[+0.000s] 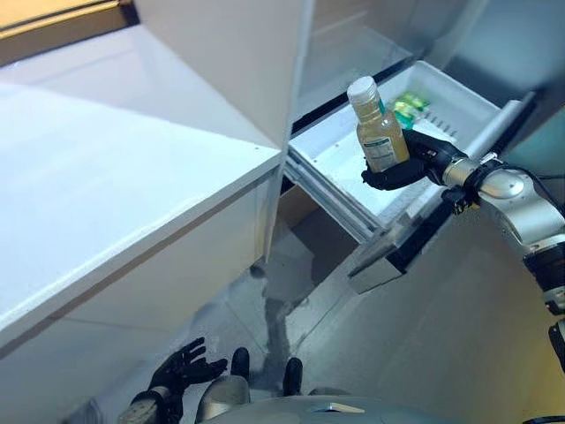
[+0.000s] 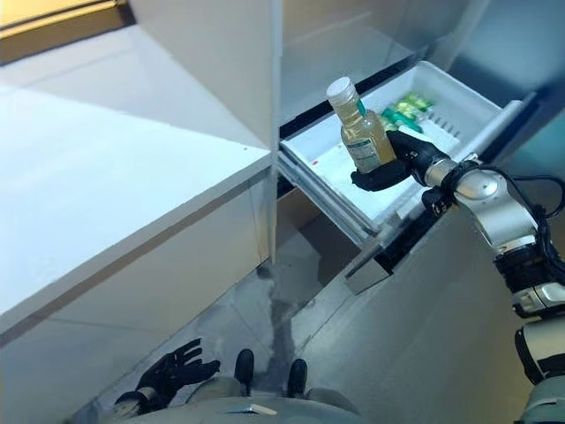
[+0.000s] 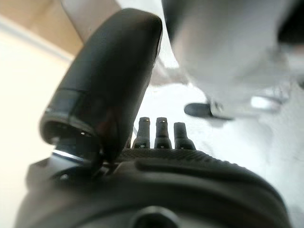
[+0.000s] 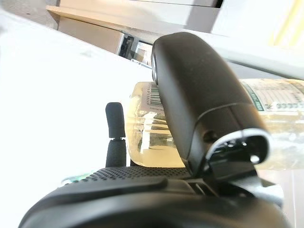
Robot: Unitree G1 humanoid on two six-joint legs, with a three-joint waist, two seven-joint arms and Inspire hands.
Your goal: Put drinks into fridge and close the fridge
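My right hand (image 1: 408,168) is shut on a clear bottle (image 1: 378,131) of yellowish drink with a white cap, holding it upright above the pulled-out white fridge drawer (image 1: 334,157). In the right wrist view the bottle (image 4: 152,137) lies between my thumb (image 4: 199,95) and fingers. Green drinks (image 1: 410,107) lie at the far end of the drawer. My left hand (image 1: 181,369) hangs low near the floor with its fingers spread, empty; its thumb (image 3: 109,85) and fingers show in the left wrist view.
A white counter (image 1: 106,177) stands to the left of the drawer. The fridge's grey front panel (image 1: 415,300) runs below and right of the drawer. The upper fridge compartment (image 1: 353,44) is closed behind the drawer.
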